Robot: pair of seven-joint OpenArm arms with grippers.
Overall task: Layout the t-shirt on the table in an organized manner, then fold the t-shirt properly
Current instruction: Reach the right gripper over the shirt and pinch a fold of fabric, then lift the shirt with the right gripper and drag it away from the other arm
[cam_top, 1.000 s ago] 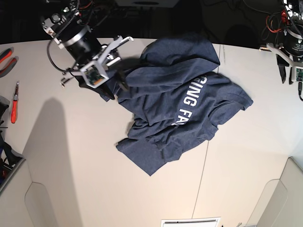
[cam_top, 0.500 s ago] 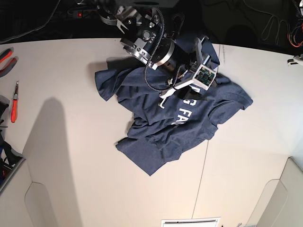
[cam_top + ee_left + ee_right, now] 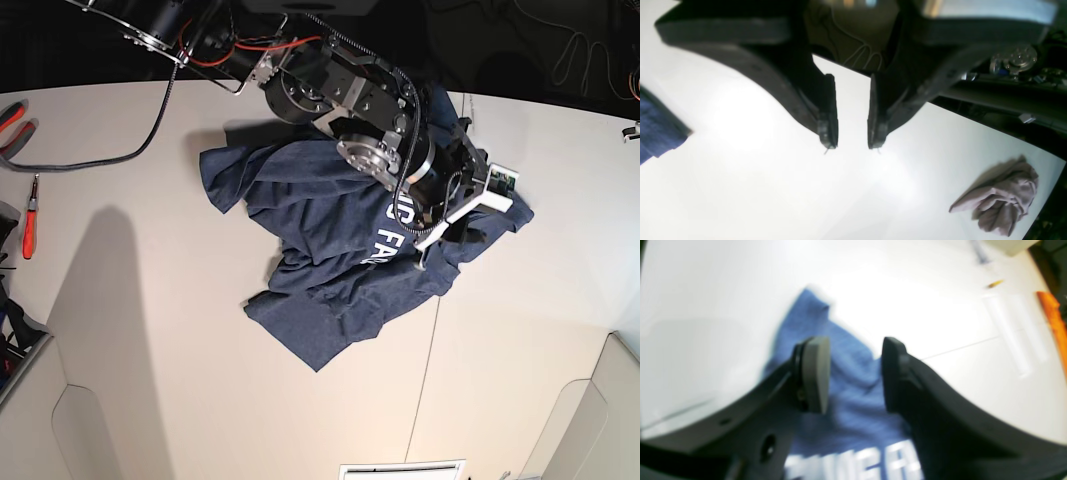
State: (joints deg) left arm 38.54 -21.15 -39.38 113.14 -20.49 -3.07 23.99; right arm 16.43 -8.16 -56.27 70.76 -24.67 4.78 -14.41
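Centrally on the wide off-white matte tabletop (image 3: 200,360), the dark heathered navy-blue short-sleeved cotton t-shirt (image 3: 320,270) lies crumpled and partly spread, one sleeve reaching toward 10 o'clock and its lower hem bunched toward 7 o'clock. White block lettering shows on the cloth; in the base view the arm covers most of it, and only something like "FA" can be read beside the arm. The right wrist view shows blurred white letters at its bottom edge, too soft to read with confidence.

The right tool (image 3: 455,215) hangs over the shirt's 3 o'clock side, above the sleeve there. Its jaws stand apart with blue cloth visible between and below them in the right wrist view (image 3: 853,373); no fabric is pinched, so it is released. Whether its tips touch the cloth is hard to judge from that blurred view.

The left tool (image 3: 852,145) is over bare tabletop, its dark fingers parted with white surface showing in the gap, gripping nothing. A corner of the navy shirt (image 3: 656,130) sits at 9 o'clock in that view, and a crumpled pale mauve-grey cloth (image 3: 1002,196) lies at 4 o'clock near the tabletop's edge.

Red-handled pliers (image 3: 30,215) lie at the tabletop's 9 o'clock border.
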